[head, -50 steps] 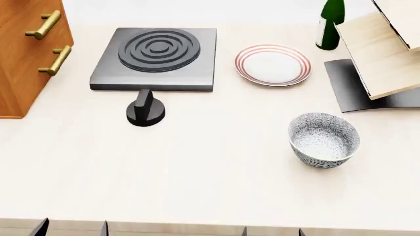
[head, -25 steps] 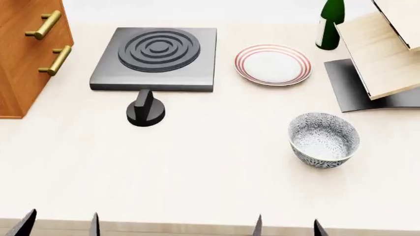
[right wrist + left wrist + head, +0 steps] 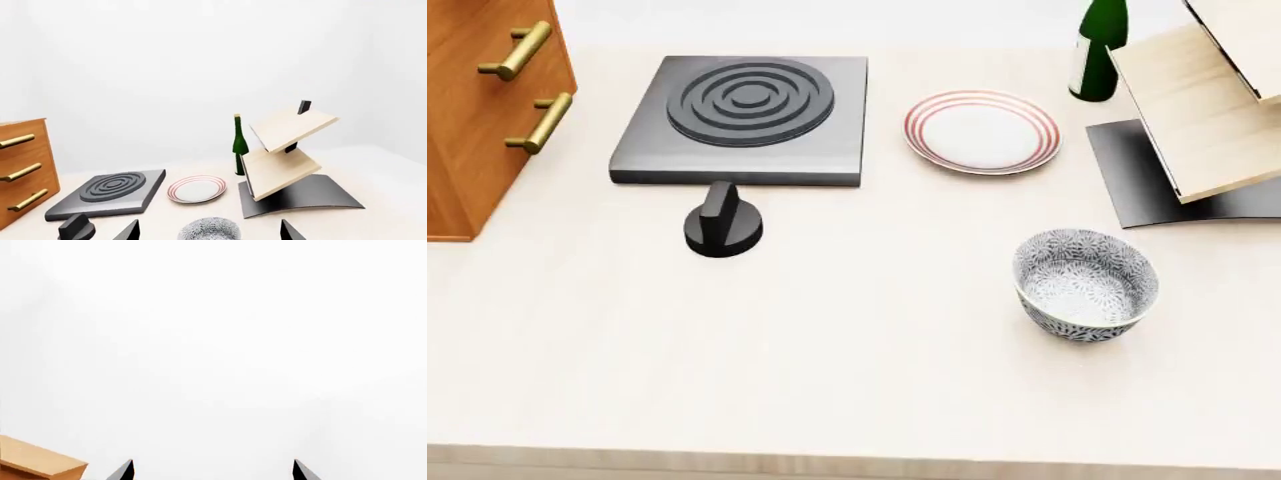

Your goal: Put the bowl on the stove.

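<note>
Left wrist view, left gripper (image 3: 212, 471): two dark fingertips (image 3: 124, 472) are showing set wide apart, nothing between them; it is facing a blank white background, with a corner of the wooden cabinet (image 3: 40, 463) beside it
Head view, arms: neither arm nor gripper is showing here
Head view, bowl (image 3: 1086, 284): it is sitting upright, mouth up, at the near right of the table (image 3: 827, 340), well apart from the stove (image 3: 745, 118) at the far left
Head view, stove: it is lying flat, burner rings facing up, with the black knob (image 3: 722, 221) just near of it and the red-ringed plate (image 3: 981, 131) to its right
Head view, writing: none is readable on the green bottle (image 3: 1098, 50)
Right wrist view, right gripper (image 3: 208, 232): its fingertips are spread wide and holding nothing, with the bowl's rim showing between them; the tilted wooden shelf (image 3: 283, 152) is standing at the far right
</note>
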{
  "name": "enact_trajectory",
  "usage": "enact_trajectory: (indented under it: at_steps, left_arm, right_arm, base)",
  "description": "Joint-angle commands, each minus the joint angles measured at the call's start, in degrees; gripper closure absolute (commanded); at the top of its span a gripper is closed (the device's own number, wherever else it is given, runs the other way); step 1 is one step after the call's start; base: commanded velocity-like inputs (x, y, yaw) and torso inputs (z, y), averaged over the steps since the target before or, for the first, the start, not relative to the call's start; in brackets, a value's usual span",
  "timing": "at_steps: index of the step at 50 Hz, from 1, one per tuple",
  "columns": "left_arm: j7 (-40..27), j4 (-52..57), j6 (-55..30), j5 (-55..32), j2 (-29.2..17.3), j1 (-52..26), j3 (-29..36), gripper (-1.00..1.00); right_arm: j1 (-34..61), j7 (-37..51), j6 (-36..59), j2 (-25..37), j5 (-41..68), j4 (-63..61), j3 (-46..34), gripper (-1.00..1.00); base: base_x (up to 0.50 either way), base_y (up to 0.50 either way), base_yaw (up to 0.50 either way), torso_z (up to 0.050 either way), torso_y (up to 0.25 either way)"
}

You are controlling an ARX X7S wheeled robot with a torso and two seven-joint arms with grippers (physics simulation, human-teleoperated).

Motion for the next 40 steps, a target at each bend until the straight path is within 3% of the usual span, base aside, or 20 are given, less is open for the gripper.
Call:
enact_trajectory:
  at_steps: [1, 7, 19, 40]
  left_arm:
    - [1.6, 6.4, 1.8, -18.6, -4.6, -0.3, -12.8, -1.0]
    - [3.0, 6.3, 2.5, -18.6, -4.5, 0.2, -13.4, -1.0]
    - [1.9, 6.3, 3.0, -19.1, -5.2, -0.1, -13.5, -1.0]
    - [2.3, 6.6, 3.6, -19.5, -5.4, 0.7, -13.3, -1.0]
  right_arm:
    - [-11.4, -10.9, 3.9, 1.8, 10.5, -0.2, 28.5, -1.0]
    - [-14.4, -14.8, 3.8, -0.9, 8.5, 2.8, 31.8, -1.0]
    - [-14.0, -15.8, 2.9, -1.7, 6.3, 2.2, 30.8, -1.0]
    - [-14.2, -18.0, 2.4, -2.6, 3.8, 0.6, 28.3, -1.0]
  base:
    - [0.0, 0.0, 0.0, 0.0, 0.0]
    - [0.0, 0.0, 0.0, 0.0, 0.0]
    - [0.0, 0.04, 0.0, 0.0, 0.0]
    - [0.0, 0.5, 0.0, 0.0, 0.0]
